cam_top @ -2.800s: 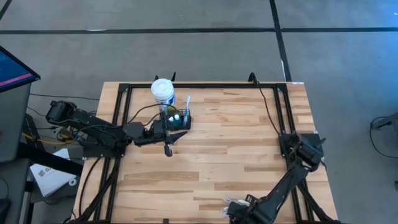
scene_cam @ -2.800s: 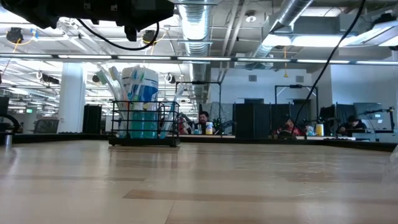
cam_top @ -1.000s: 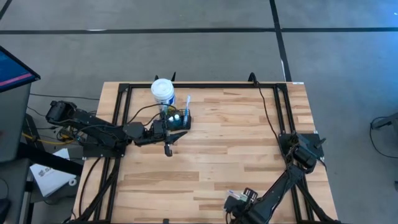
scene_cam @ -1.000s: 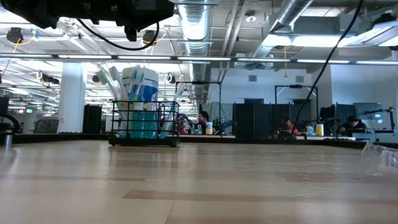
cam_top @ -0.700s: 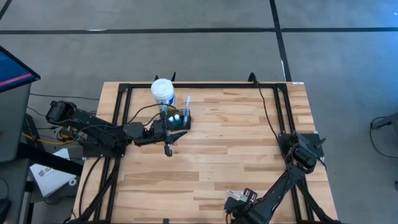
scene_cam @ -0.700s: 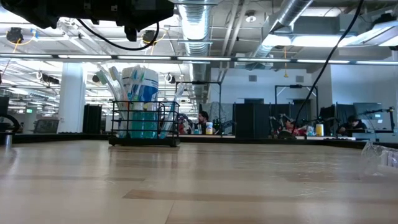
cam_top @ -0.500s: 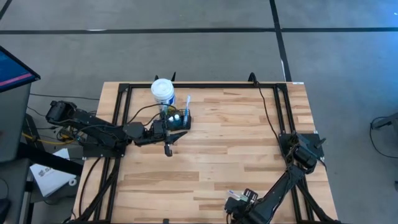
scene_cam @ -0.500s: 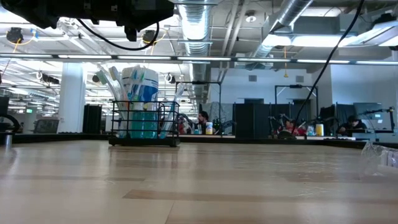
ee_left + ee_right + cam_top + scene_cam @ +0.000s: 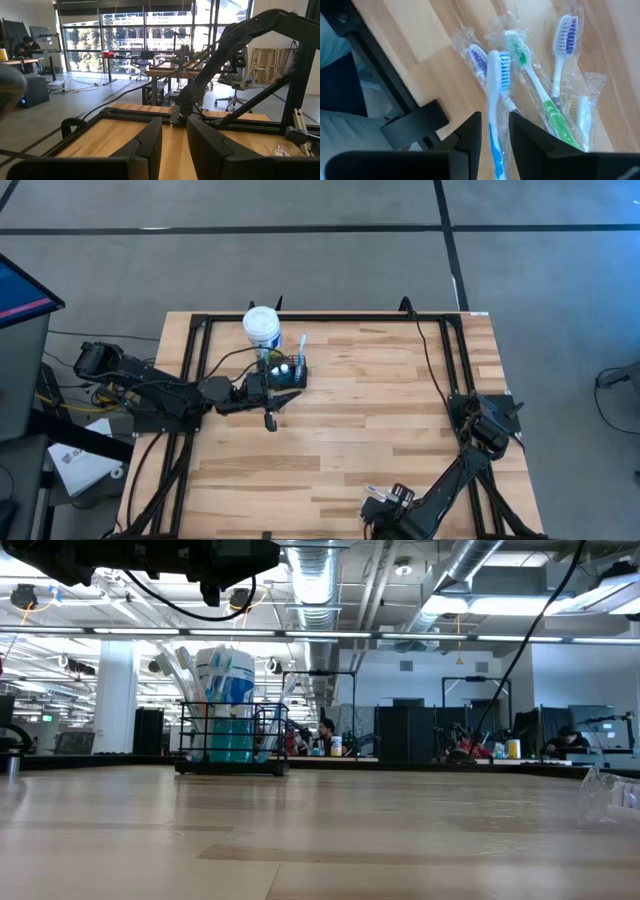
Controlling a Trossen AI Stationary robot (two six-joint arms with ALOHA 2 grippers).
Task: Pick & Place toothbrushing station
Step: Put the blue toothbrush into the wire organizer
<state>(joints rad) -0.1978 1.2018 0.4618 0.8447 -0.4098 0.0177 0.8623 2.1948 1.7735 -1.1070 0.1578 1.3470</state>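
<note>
**Black toothbrush caddy stands by the white tub**

The toothbrushing station (image 9: pixel 288 373) is a small black wire caddy. It stands on the wooden table (image 9: pixel 340 430), just beside the white tub (image 9: pixel 261 325), on the side of the tub that faces the middle of the table. Toothbrushes stick up out of the caddy. The tub has a blue label, but the words on it are too small to read.

The left gripper (image 9: pixel 268 418) is near the caddy, on the side away from the tub. It does not touch the caddy. In the left wrist view its two dark fingers (image 9: pixel 150 142) stand a little apart with nothing between them.

The right gripper (image 9: pixel 494 131) is well apart from the caddy, at the table edge farthest from the tub. It hangs over a little pile of toothbrushes in clear wrappers (image 9: pixel 540 100). A blue and white toothbrush (image 9: pixel 496 107) sits in the gap between the two fingers. The fingers are a little apart, and it cannot be told if they grip the brush. A green toothbrush (image 9: pixel 532 87) lies just beside it.
</note>
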